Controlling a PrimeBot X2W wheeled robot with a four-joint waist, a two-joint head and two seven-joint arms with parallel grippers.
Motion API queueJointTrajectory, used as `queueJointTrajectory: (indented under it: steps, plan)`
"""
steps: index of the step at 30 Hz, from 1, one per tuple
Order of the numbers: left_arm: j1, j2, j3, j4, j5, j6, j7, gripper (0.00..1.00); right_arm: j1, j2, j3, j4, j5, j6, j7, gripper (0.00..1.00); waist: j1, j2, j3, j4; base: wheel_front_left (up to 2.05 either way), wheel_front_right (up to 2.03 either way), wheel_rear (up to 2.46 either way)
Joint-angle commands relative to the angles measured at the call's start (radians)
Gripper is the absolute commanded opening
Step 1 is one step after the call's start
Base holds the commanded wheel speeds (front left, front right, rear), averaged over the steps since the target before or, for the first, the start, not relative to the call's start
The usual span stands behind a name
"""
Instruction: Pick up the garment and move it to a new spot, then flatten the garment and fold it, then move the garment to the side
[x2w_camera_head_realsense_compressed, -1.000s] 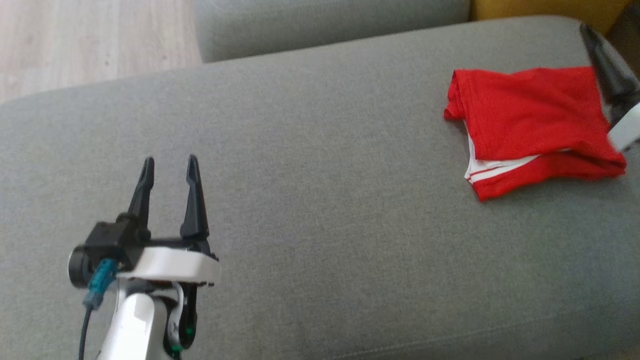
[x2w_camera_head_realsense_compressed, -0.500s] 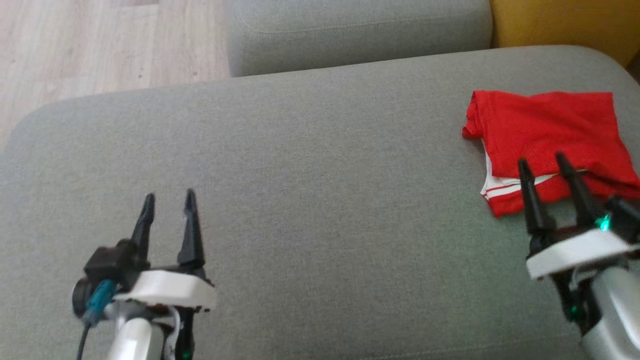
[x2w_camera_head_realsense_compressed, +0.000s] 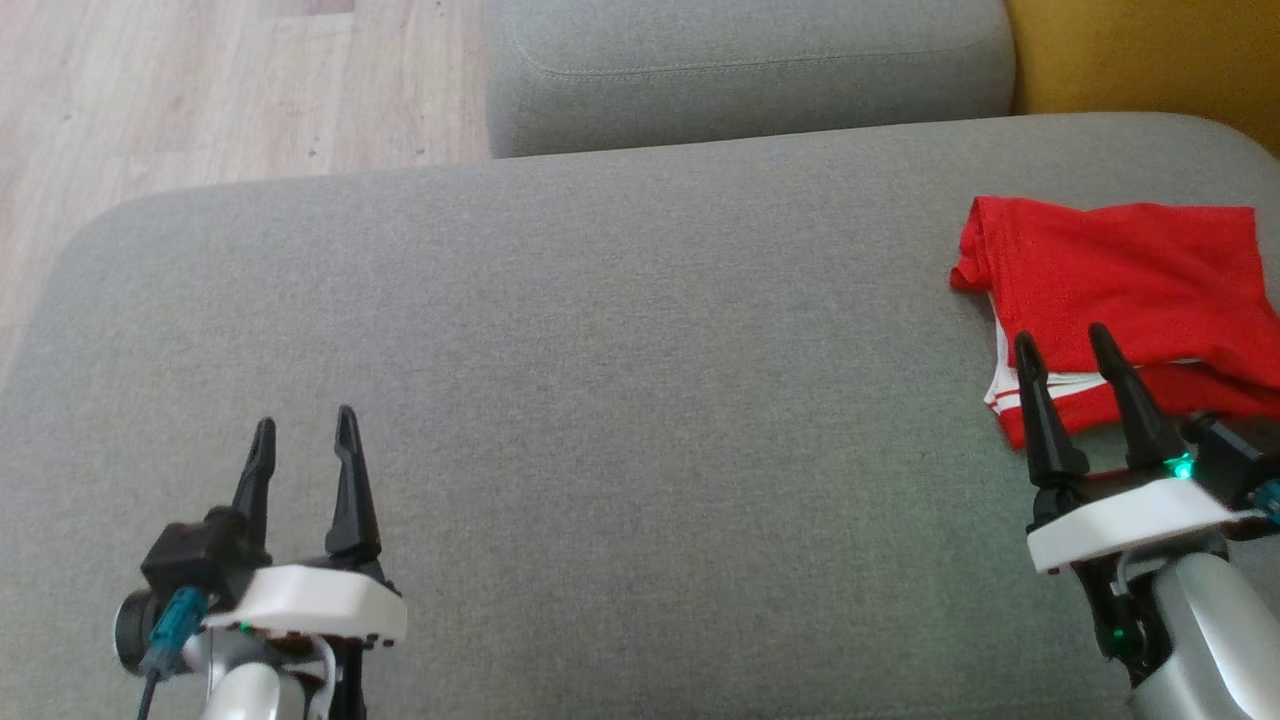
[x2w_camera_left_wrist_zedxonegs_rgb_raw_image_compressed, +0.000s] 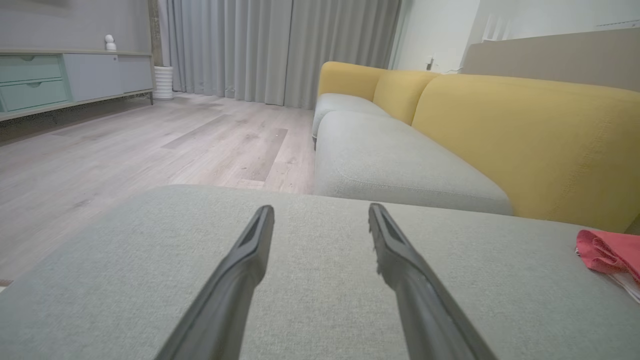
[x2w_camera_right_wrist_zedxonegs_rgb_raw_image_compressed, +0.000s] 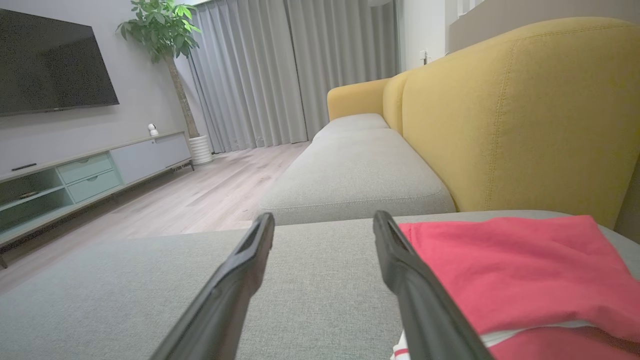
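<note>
Head view is looking down on a broad grey fabric sofa cushion. A second grey cushion is sitting beyond it, a mustard-yellow upholstered backrest is rising at the far right, and pale wood-plank flooring is showing at the far left. A folded red mesh garment, edged with white stripes, is lying on the big cushion's right end, near the backrest. The right gripper is hovering at the garment's near edge with its two dark fingers standing apart and grasping nothing; whether the tips are touching the cloth cannot be told. The left gripper is hanging over bare cushion, well apart from the garment, its jaws likewise released and empty.
</note>
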Motion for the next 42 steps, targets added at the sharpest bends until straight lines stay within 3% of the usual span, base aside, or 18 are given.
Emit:
queueJointTrajectory:
  steps: [1,18,19,23,42]
  plan:
    - [-0.031,0.001,0.041,-0.021,0.01,-0.007,-0.006,1.0,-0.021,-0.004,0.016,-0.027,-0.008,-0.001,-0.014,1.0,0.0001,-0.0001,-0.001,0.003,0.0,0.0,0.0]
    - [-0.053,-0.004,0.049,0.03,0.035,-0.035,-0.006,1.0,-0.028,0.013,0.035,-0.01,-0.001,-0.001,-0.014,1.0,0.0001,-0.0001,0.001,-0.013,0.0,0.0,0.0]
    - [0.0,-0.006,0.013,0.062,0.032,-0.034,0.0,0.0,0.001,0.017,0.02,0.02,0.0,0.0,0.001,0.0,0.0001,-0.0001,0.001,-0.013,0.0,0.0,0.0]
    - [0.019,-0.009,0.016,0.118,0.012,-0.036,0.008,0.0,0.03,0.028,0.029,0.065,0.017,0.0,0.007,0.0,0.0001,-0.0001,0.001,-0.013,0.0,0.0,0.0]
    - [0.001,-0.008,0.045,0.115,-0.205,-0.063,0.063,0.0,0.035,0.059,-0.023,0.042,0.196,0.0,0.062,0.0,0.0001,-0.0001,0.002,-0.011,0.0,0.0,0.0]
